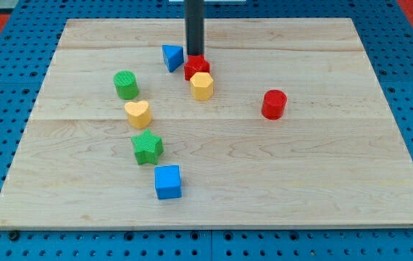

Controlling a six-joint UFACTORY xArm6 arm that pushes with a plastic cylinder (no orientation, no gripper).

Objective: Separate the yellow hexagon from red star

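Note:
The yellow hexagon (pixel 202 85) sits on the wooden board, touching the red star (pixel 197 67) just above it toward the view's top. My tip (pixel 193 56) is at the red star's top edge, right behind it, with the dark rod rising out of the view's top. The star is partly hidden by the rod and the hexagon.
A blue triangle (pixel 172 56) lies just left of the tip. A green cylinder (pixel 126 85), yellow heart (pixel 138 114), green star (pixel 147 147) and blue cube (pixel 168 181) run down the left. A red cylinder (pixel 273 104) stands at the right.

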